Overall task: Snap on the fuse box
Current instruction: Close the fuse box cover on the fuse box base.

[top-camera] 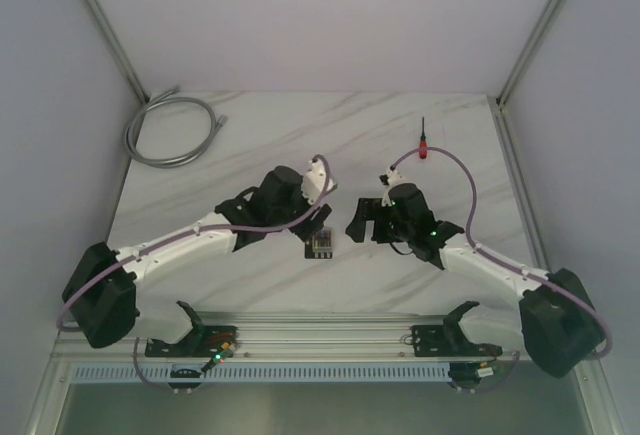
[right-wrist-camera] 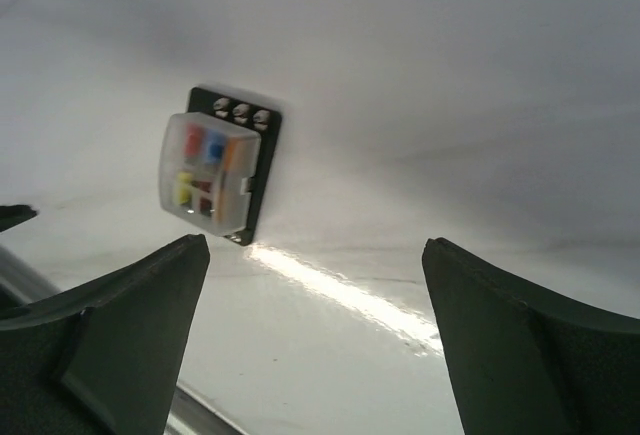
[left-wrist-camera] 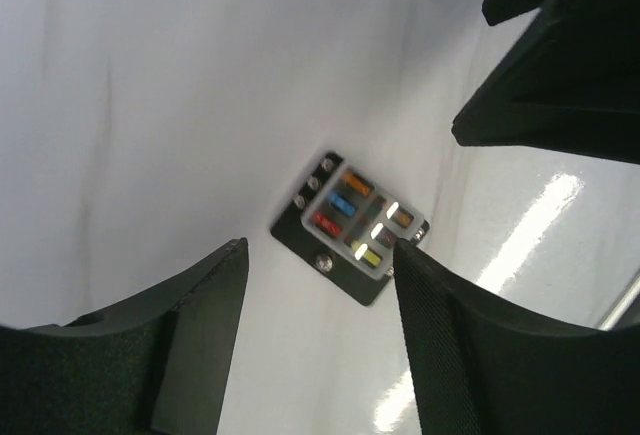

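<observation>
On the marble table [top-camera: 250,145], a grey cable coil [top-camera: 172,131] lies well back and left of the fuse box [top-camera: 320,245]. The left gripper [top-camera: 320,219] hangs just behind that box, jaws apart, empty — the right gripper [right-wrist-camera: 315,243] to its right, spread wide, also empty. The box lies flat, clear cover [right-wrist-camera: 205,170] over coloured fuses [left-wrist-camera: 345,205]; a red-handled screwdriver [top-camera: 424,145] lies well back-right.

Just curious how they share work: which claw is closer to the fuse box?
Left. The left gripper hangs just over the fuse box; the right gripper is off to its right, apart.
</observation>
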Robot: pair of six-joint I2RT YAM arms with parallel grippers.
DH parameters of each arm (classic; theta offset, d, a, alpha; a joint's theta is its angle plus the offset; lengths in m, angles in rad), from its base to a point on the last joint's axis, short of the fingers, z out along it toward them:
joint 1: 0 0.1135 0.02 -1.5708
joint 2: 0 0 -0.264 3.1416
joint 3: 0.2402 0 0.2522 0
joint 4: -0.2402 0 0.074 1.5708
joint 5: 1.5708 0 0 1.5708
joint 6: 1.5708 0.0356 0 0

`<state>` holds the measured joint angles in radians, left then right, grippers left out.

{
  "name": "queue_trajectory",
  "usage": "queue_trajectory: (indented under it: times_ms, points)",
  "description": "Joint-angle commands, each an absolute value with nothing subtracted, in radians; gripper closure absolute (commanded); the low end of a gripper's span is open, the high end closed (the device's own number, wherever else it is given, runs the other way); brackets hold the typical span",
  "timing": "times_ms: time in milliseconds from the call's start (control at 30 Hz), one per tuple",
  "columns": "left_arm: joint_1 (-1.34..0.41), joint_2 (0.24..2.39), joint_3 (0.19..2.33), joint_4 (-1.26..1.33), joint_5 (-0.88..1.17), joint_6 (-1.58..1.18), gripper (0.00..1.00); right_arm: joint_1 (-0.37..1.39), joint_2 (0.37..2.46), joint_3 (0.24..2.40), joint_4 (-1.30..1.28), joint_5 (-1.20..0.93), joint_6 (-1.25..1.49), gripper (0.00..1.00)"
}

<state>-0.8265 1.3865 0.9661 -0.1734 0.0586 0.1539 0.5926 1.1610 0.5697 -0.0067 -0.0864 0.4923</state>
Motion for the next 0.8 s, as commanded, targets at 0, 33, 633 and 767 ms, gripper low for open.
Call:
queue_trajectory:
  times_ms: [0,33,633,767]
  points:
    - [-0.805,1.322,0.85,-0.039,0.049,-0.223,0.37,0.608,1.232,0.612,0.116,-0.238,0.544,0.07]
    - [-0.804,1.312,0.827,-0.018,0.036,-0.266,0.41,0.611,1.252,0.617,0.127,-0.25,0.551,0.08]
    - [-0.757,1.474,0.759,0.126,0.044,-0.463,0.61,0.637,1.452,0.673,0.233,-0.302,0.63,0.46]
    - [-0.743,1.517,0.761,0.126,0.047,-0.472,0.59,0.639,1.486,0.687,0.244,-0.311,0.641,0.51]
